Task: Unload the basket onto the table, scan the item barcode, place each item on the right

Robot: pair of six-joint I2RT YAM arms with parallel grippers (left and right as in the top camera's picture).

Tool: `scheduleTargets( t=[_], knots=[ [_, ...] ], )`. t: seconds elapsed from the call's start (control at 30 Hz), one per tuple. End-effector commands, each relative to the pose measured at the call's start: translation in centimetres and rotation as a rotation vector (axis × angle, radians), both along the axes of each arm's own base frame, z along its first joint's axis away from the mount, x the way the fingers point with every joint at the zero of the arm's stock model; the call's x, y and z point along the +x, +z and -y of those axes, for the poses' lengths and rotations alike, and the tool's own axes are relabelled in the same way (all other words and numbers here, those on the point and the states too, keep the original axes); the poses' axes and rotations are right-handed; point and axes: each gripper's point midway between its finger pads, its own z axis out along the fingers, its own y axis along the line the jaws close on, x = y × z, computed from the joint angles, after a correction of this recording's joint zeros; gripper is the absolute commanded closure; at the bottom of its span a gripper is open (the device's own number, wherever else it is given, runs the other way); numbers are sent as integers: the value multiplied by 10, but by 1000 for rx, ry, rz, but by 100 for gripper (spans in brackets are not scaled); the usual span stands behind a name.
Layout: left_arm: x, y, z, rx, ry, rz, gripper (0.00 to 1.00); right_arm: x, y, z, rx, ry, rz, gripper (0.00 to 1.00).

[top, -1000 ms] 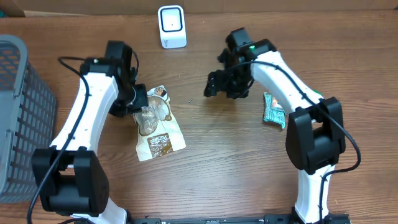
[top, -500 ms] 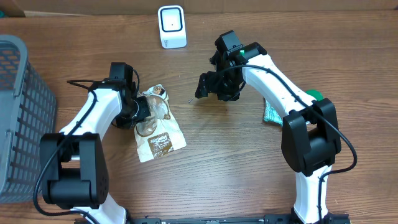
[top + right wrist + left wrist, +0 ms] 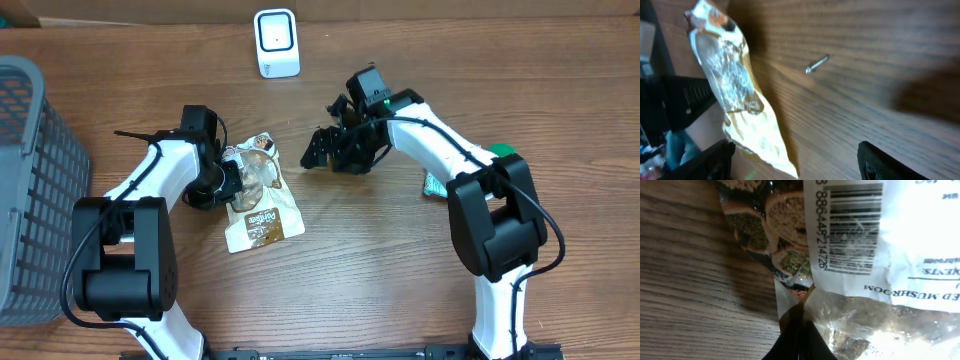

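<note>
Because the snack bag (image 3: 265, 215) looks light, soft and crinkly, the left claw (image 3: 228, 180) pinches its edge; the right claw (image 3: 318, 150) hangs open.

Bare tabletop (image 3: 270, 105) lies between pouch (image 3: 262, 215) and scanner (image 3: 276, 42); the right tool (image 3: 316, 150) hangs close beside the pouch.

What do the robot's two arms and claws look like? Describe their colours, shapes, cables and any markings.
The left arm and right arm have rounded white shells joined by bulky black joints. Thin black cables run along them. A small green light glows near the right wrist. The left claw and right claw are black. No printed markings can be read.
</note>
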Motion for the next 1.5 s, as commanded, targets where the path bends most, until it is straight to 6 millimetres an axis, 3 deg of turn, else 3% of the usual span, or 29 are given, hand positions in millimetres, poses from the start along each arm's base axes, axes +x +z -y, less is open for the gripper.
scheduleTargets(
  t=[0.0, 0.2, 0.4, 0.53, 0.73, 0.77, 0.8, 0.87, 1.07, 1.17, 1.23, 1.3, 1.47],
  knots=[
    [-15, -21, -4, 21, -16, -70, 96, -13, -7, -10, 58, 15, -44, 22],
    [-17, -23, -4, 20, -16, -76, 96, -26, -24, -31, 72, -39, -87, 22],
    [-18, -23, -3, 17, -17, -77, 96, -48, -55, -57, 72, -101, -155, 27],
    [-18, -23, -3, 16, -20, -78, 96, -63, -75, -85, 125, -72, -205, 27],
    [-18, -23, -2, 13, -21, -77, 96, -67, -69, -116, 246, 5, -160, 27],
    [-18, -23, -2, 13, -21, -77, 96, -66, -68, -117, 256, 9, -151, 30],
    [-18, -23, -2, 13, -21, -77, 96, -66, -67, -118, 261, 11, -149, 45],
    [-17, -23, -2, 12, -20, -75, 96, -66, -68, -116, 256, 7, -155, 65],
    [-14, -21, -7, -13, -19, -66, 96, -61, -70, -103, 246, -4, -176, 85],
    [-6, -11, -6, -82, -41, -42, 96, -53, -62, -97, 275, -7, -176, 95],
    [0, 0, -6, -117, -42, -31, 96, -48, -50, -94, 307, 15, -145, 96],
    [13, 23, -7, -150, -67, 5, 96, -41, -29, -89, 334, 38, -87, 96],
    [41, 95, -13, -141, -150, 114, 96, -34, 54, -85, 409, 120, 122, 96]
  ],
)
